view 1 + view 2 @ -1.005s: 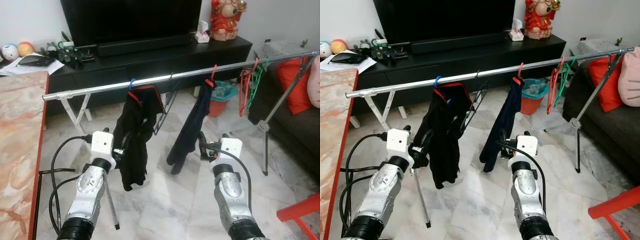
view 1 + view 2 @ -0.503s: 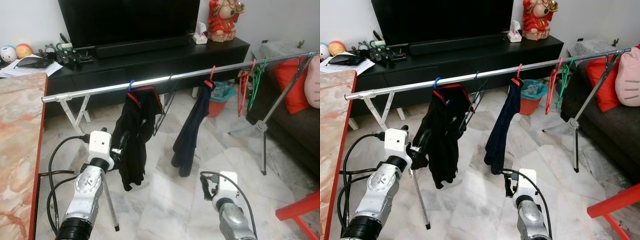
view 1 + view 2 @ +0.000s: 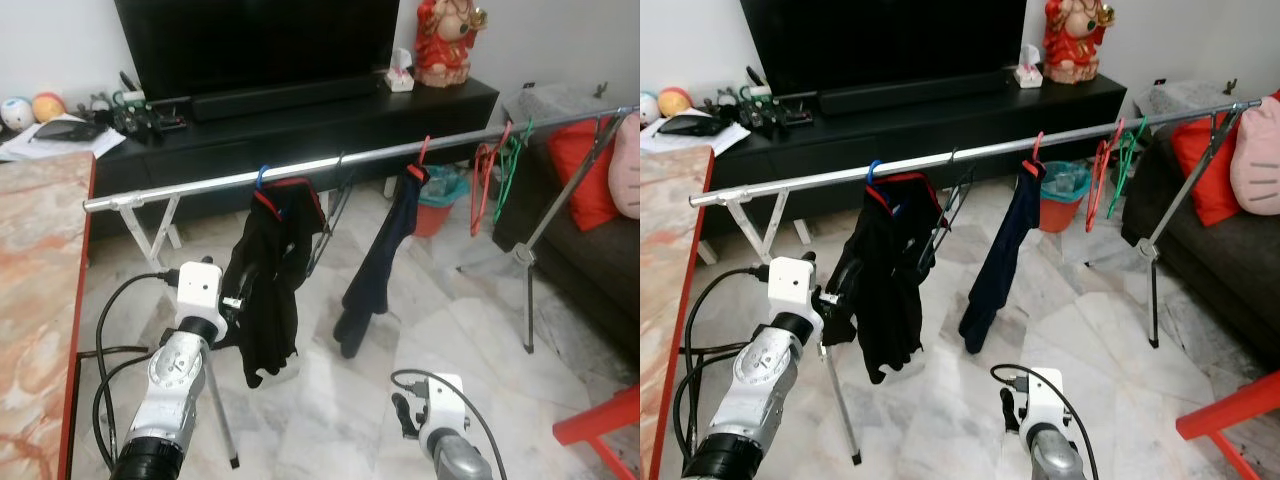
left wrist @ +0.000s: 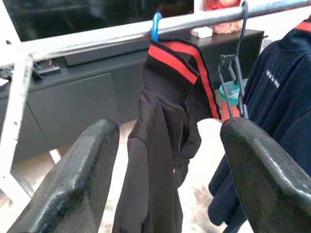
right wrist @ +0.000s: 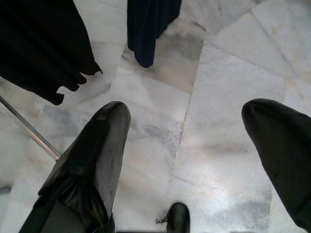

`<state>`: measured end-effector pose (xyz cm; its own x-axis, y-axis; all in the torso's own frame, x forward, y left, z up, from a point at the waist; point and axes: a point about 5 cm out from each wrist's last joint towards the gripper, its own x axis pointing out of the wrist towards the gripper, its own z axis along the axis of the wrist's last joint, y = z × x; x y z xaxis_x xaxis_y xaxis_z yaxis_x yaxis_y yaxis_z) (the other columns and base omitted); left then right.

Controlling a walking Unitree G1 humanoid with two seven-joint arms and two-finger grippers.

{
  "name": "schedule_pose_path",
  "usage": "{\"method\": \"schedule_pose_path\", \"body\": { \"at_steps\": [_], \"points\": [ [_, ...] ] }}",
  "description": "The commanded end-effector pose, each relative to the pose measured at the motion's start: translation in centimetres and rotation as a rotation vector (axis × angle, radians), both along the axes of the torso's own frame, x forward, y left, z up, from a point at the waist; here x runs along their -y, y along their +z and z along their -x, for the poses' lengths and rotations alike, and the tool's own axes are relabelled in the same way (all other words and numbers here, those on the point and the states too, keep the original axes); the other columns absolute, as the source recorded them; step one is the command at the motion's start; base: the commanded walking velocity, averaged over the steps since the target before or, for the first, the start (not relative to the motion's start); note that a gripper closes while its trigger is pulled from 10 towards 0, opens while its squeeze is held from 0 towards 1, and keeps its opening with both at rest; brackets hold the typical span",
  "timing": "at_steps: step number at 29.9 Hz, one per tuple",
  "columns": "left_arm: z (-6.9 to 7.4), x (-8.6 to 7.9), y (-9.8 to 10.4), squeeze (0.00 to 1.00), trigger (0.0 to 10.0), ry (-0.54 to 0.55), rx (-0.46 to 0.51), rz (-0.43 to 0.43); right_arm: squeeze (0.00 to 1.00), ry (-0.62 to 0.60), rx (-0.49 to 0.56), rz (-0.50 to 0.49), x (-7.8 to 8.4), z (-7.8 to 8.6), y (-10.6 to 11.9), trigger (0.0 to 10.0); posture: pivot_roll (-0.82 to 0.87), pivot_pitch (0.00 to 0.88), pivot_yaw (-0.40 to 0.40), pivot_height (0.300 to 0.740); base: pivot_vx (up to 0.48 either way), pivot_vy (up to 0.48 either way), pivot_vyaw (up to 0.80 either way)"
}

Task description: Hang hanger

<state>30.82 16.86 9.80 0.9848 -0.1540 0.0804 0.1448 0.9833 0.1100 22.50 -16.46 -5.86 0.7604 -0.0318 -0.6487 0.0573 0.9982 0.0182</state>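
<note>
My left gripper (image 4: pixel 165 170) gapes, released, at the black jacket (image 3: pixel 268 290); my right gripper (image 5: pixel 194 160) gapes over marble floor. At twelve o'clock: two garments on hangers, blue hanger (image 3: pixel 264 171) on the rail (image 3: pixel 200 188). Navy garment's white lettering (image 4: pixel 270 82) unreadable.

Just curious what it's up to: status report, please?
Left gripper open, raised near black jacket. Right gripper open, low over floor. Navy garment hanging on rail. Nothing in the way.
</note>
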Motion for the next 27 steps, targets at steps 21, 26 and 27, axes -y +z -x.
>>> {"method": "schedule_pose_path", "body": {
  "at_steps": [21,26,27],
  "points": [
    [0.1,-0.1,0.3,0.00,10.0,0.004,0.007,0.003,0.00,0.034,-0.059,0.000,-0.4,0.7,-0.6,10.0,0.02,0.000,-0.004,0.740,0.253,0.000,0.00],
    [0.3,-0.2,0.5,0.00,10.0,0.006,0.019,0.003,0.00,0.034,-0.070,0.002,-0.2,1.0,-0.8,10.0,0.02,0.000,-0.003,0.740,0.269,0.000,0.00],
    [0.3,-0.2,0.6,0.00,10.0,0.006,0.021,0.003,0.00,0.033,-0.071,0.002,-0.2,1.0,-0.8,10.0,0.02,0.000,-0.003,0.740,0.266,0.000,0.00]
  ]
}}
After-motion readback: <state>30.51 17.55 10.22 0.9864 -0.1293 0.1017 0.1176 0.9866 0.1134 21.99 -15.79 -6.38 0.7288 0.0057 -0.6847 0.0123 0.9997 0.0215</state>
